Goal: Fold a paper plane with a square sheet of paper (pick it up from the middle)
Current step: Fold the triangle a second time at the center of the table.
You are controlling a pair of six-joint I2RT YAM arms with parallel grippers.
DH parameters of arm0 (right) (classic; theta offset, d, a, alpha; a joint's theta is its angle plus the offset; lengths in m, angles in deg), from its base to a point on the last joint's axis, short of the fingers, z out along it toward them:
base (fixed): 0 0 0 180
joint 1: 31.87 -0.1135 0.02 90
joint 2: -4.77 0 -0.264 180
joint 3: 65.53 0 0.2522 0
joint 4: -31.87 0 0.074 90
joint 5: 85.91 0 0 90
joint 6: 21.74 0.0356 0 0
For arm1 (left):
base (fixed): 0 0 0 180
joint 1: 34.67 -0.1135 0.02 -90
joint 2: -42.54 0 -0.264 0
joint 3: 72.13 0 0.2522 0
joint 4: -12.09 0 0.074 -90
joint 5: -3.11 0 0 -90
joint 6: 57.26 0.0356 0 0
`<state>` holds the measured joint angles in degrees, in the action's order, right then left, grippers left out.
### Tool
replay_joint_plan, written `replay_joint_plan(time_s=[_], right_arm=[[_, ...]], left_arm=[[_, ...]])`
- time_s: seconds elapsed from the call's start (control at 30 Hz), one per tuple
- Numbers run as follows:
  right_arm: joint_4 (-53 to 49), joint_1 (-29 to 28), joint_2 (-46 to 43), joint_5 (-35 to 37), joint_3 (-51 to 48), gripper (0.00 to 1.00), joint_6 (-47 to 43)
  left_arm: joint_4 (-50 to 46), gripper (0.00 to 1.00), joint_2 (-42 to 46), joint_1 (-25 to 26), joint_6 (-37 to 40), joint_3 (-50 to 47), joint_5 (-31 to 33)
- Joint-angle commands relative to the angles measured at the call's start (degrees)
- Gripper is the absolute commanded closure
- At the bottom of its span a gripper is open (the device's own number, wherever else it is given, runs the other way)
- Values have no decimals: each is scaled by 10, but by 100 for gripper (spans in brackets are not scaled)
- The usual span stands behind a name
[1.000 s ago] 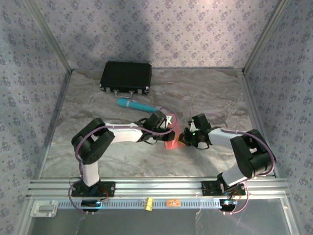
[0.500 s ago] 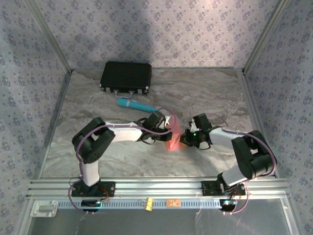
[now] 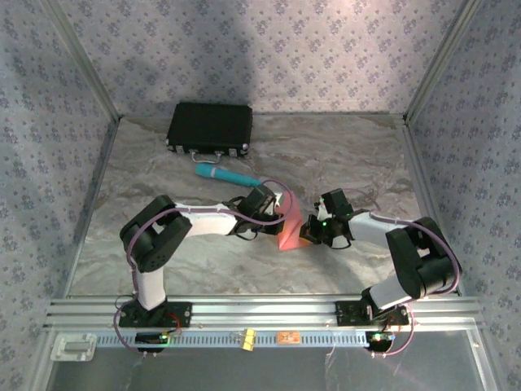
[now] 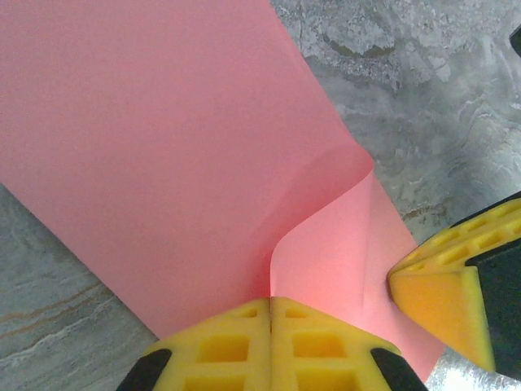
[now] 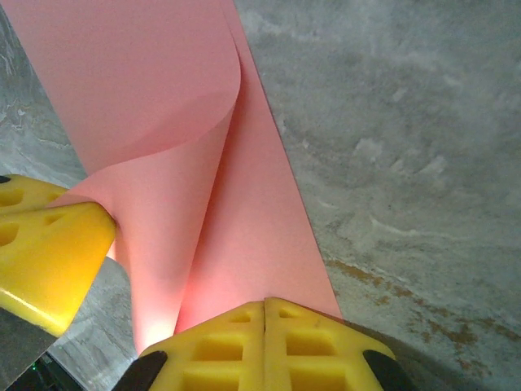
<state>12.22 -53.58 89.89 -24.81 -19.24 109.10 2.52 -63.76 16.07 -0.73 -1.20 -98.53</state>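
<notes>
The left gripper (image 4: pixel 270 316) is clenched on one edge of the square sheet of paper (image 4: pixel 163 147), its yellow pads pressed together over the pink material. The right gripper (image 5: pixel 265 319) is likewise clamped on the sheet's adjoining edge. In the overhead view the two grippers stand close together at the middle of the marbled table (image 3: pixel 358 155), with the sheet between them. The sheet is bent into a loose curl with one flap overlapping the other. The black case (image 3: pixel 210 128) and teal cylinder (image 3: pixel 226 174) lie well apart towards the back, left of centre.
</notes>
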Motion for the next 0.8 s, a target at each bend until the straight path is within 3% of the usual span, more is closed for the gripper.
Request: replay_joint_plan(time_s=[0.0,0.77], right_arm=[[-44,3,0,13,2,98,-12],[-47,2,-4,17,2,97,-10]], left_arm=[[-14,98,-3,5,10,-3,15],[-30,97,5,21,13,-1,61]])
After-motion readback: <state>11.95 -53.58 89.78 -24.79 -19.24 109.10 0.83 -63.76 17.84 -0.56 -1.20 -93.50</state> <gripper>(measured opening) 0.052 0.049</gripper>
